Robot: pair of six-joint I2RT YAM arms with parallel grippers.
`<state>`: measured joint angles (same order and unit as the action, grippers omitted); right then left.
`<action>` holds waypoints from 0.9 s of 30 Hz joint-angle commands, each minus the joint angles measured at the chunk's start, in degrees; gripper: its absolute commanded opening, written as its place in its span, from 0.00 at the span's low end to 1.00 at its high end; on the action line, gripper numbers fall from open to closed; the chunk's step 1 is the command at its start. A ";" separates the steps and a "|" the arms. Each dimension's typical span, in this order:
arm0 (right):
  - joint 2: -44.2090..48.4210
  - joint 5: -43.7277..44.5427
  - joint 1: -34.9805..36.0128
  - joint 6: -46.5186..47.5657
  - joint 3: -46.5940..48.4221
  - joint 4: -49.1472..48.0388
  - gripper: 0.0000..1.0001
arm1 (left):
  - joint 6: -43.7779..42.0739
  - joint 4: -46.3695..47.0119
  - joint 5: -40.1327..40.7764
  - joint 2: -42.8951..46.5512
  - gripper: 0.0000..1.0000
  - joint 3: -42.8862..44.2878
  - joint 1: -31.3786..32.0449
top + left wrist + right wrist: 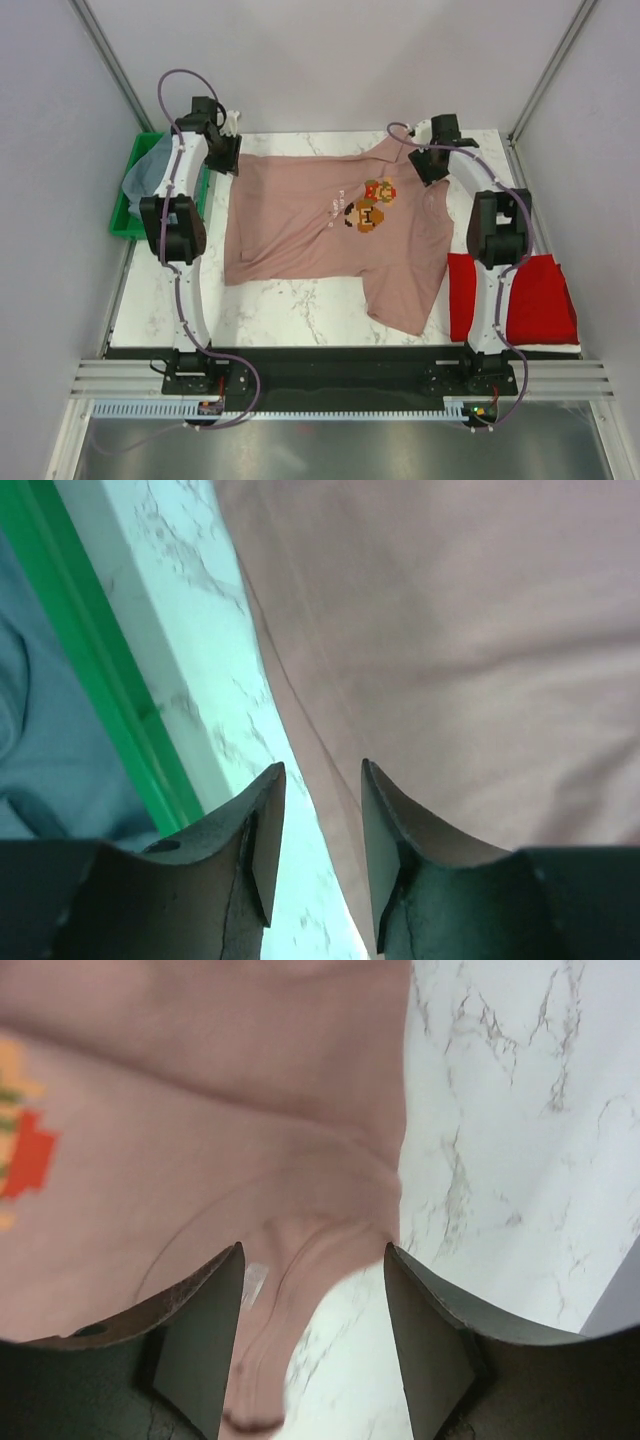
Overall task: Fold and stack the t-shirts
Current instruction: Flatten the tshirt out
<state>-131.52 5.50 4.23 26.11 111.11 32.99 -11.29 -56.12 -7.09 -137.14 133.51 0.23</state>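
Hovering over the far edge of the dusty-pink t-shirt (310, 225), both claws are released, with nothing gripped yet! The shirt lies flat across the table (290, 310) with its long axis running left to right: hem on the left, neck on the right, one sleeve trailing toward the arm bases. The left claw (322, 770) sits above the hem's far corner, the cloth edge running under the gap between its jaws. The right claw (313, 1250) straddles the collar, jaws wide. Whether either claw's tips actually brush the cloth is hard to call from the wrist views. Each arm has its own end, so the pinch looks like a straight drop. The red t-shirt (545, 300) lies folded at near right, and the grey-blue t-shirt (145, 172) sits in the green bin (128, 220) at far left.
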 commanded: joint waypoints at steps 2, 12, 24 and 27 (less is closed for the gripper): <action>16.01 -11.71 0.34 -1.86 -8.60 3.63 0.66 | 1.01 -2.23 -7.57 16.00 0.32 -10.70 0.03; 16.66 -15.34 1.13 1.67 -20.50 6.38 0.57 | -4.71 -7.08 -17.25 16.66 0.02 -27.43 4.51; 12.96 -11.65 1.31 2.54 -22.51 10.32 0.41 | -5.85 -6.99 -12.25 9.35 0.02 -32.16 5.40; 13.40 -11.47 2.01 3.95 -23.13 16.30 0.34 | -6.20 -7.16 -10.66 11.54 0.02 -37.96 5.40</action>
<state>-119.79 -6.87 5.61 28.12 89.25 42.63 -14.87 -62.59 -21.21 -128.44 99.63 5.65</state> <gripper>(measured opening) 0.354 0.028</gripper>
